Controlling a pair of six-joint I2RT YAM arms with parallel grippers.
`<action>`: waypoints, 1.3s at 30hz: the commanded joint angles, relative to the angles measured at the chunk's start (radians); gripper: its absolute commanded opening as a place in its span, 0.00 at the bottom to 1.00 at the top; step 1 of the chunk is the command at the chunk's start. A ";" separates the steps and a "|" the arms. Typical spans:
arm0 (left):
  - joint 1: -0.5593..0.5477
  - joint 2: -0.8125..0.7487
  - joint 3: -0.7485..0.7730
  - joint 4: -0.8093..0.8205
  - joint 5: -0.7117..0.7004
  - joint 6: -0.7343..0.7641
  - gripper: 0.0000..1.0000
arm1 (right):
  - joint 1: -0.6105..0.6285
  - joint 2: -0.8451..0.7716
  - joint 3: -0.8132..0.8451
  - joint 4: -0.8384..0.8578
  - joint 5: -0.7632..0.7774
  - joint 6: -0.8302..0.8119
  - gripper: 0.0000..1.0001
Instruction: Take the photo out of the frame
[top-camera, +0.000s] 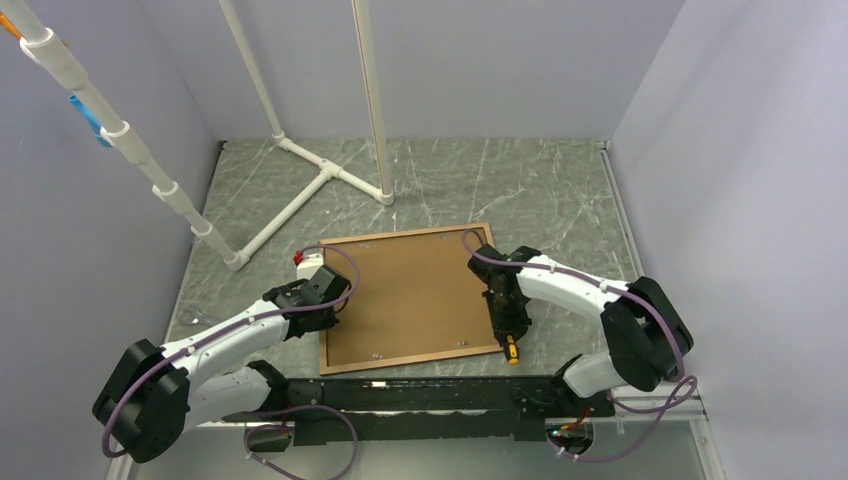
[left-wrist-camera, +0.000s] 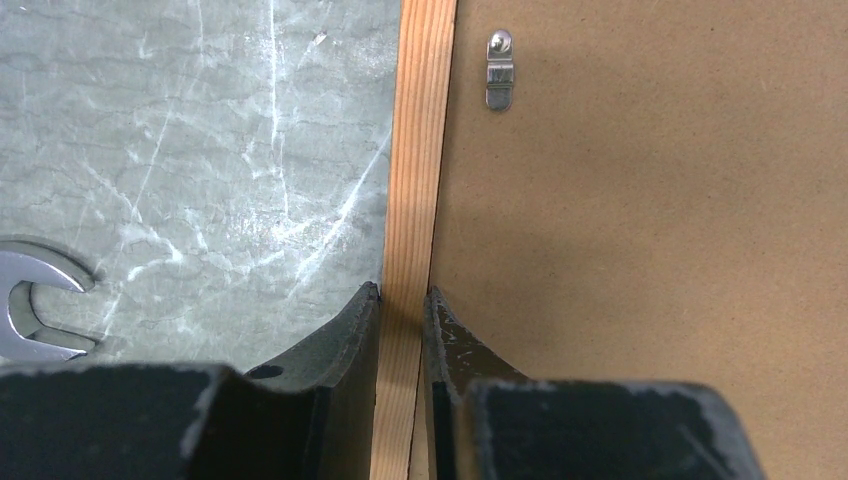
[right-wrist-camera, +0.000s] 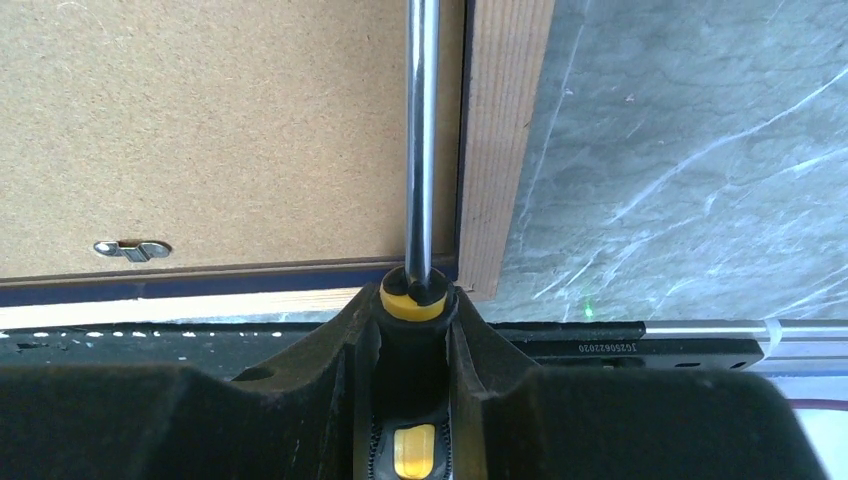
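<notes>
At 1 frame (left-wrist-camera: 420, 150), left fingers (left-wrist-camera: 340, 340) tight on it, right fingers (right-wrist-camera: 335, 350) tight on 1 screwdriver (right-wrist-camera: 422, 150).

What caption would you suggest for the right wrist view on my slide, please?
Right gripper clamps a screwdriver, shaft aligned with the seam between backing board and frame.

concealed and cropped items

frame (top-camera: 405, 234) lies back-up on the surface (top-camera: 560, 200); its front face cannot be seen. screwdriver (right-wrist-camera: 422, 130): tip cut off by the right wrist view's top edge. wrench (left-wrist-camera: 30, 262): cropped at the left wrist view's left edge. small red item (top-camera: 299, 258) near the frame's far left corner: too small to identify.
</notes>
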 joint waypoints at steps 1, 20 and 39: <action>0.005 0.006 -0.012 0.024 0.012 0.016 0.00 | 0.001 0.020 0.025 0.167 0.003 -0.037 0.00; 0.005 0.016 0.042 -0.026 0.039 -0.022 0.49 | -0.412 -0.273 0.000 0.361 0.375 -0.056 0.00; 0.006 -0.413 0.146 -0.107 0.362 0.164 0.84 | -0.848 -0.017 -0.088 0.599 0.365 0.002 0.11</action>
